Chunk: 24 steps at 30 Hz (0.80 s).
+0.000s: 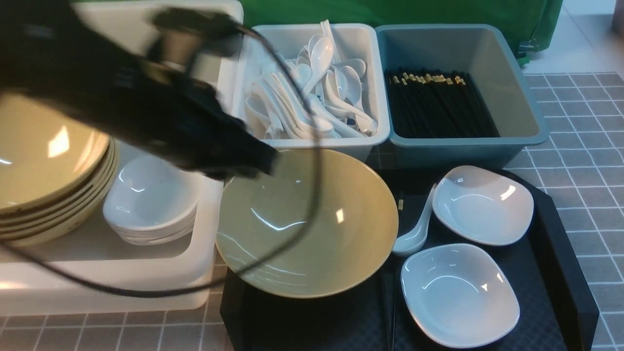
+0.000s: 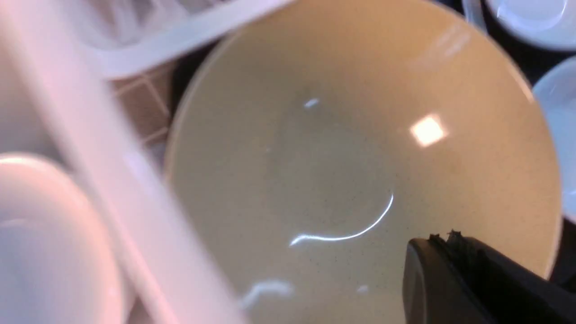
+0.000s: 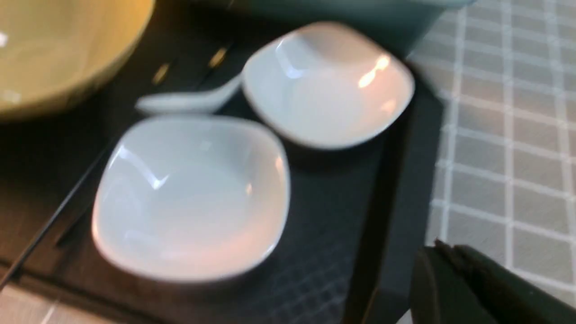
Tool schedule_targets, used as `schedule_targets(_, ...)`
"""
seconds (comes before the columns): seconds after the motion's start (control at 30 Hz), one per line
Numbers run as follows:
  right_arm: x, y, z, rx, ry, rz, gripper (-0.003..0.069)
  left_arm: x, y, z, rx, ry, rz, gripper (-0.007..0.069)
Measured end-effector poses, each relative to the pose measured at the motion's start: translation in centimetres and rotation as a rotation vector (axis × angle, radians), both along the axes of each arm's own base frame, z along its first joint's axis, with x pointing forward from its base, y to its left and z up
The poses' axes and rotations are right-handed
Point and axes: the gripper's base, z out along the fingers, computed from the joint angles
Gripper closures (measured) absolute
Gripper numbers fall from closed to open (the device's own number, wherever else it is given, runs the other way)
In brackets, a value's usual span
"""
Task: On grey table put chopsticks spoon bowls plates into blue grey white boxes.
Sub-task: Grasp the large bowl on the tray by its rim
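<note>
Left pincer [image 1: 256,163] closed, tip at the yellow bowl's [image 1: 307,222] 11 o'clock rim; can't tell if it touches.

Bowl sits on the 9 o'clock half of the black tray [image 1: 560,253], just beside the white tub [image 1: 146,278] holding a bowl stack [image 1: 48,161] and a plate stack [image 1: 151,200]. Far plate [image 1: 482,204] and near plate [image 1: 458,295] fill the tray's 3 o'clock half, with the spoon [image 1: 414,231] between bowl and far plate. Grey-white box [image 1: 382,131] of spoons and blue box [image 1: 516,97] of chopsticks [image 1: 438,107] stand at 12 o'clock on the desk [image 1: 585,146]. Right pincer [image 3: 438,256] together, empty, by the tray's 4 o'clock edge.

light: bright overhead | glare: bowl [image 1: 336,234] | blur: both wrist views
</note>
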Motion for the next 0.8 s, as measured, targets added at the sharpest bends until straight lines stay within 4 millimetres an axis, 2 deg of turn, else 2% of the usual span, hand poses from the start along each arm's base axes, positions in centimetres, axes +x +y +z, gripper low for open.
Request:
schedule_targets(0.1, 0.1, 0.1, 0.0, 0.005, -0.021, 0.007, 0.0600, 0.9, -3.0, -2.5, 0.073, 0.037, -0.062, 0.0632)
schedule_targets(0.13, 0.1, 0.1, 0.1, 0.005, -0.024, 0.007, 0.0600, 1.0, -3.3, -2.9, 0.080, 0.044, -0.065, 0.0632)
schedule_targets(0.17, 0.2, 0.1, 0.2, 0.009, -0.038, 0.004, 0.0600, 1.4, -4.7, -4.3, 0.102, 0.057, -0.092, 0.0632)
schedule_targets(0.27, 0.2, 0.1, 0.2, 0.011, -0.044, 0.003, 0.0600, 1.8, -6.8, -6.7, 0.117, 0.111, -0.122, 0.0632)
schedule_targets(0.33, 0.2, 0.1, 0.2, 0.014, -0.045, 0.003, 0.0600, 1.5, -8.7, -8.4, 0.097, 0.178, -0.151, 0.0632)
schedule_targets(0.47, 0.2, 0.1, 0.2, 0.017, -0.046, 0.003, 0.0600, 0.6, -11.3, -9.8, 0.048, 0.233, -0.217, 0.0631)
schedule_targets(0.57, 0.3, 0.1, 0.3, 0.020, -0.049, 0.002, 0.0600, -0.5, -13.8, -9.8, -0.045, 0.268, -0.278, 0.0631)
schedule_targets(0.63, 0.3, 0.1, 0.3, 0.021, -0.054, 0.000, 0.0600, -0.7, -14.6, -8.8, -0.087, 0.267, -0.302, 0.0627)
schedule_targets(0.73, 0.3, 0.1, 0.3, 0.021, -0.055, 0.000, 0.0600, -0.2, -14.5, -6.9, -0.107, 0.228, -0.323, 0.0603)
schedule_targets(0.8, 0.3, 0.1, 0.3, 0.022, -0.055, 0.001, 0.0600, 0.9, -13.2, -4.7, -0.068, 0.152, -0.333, 0.0546)
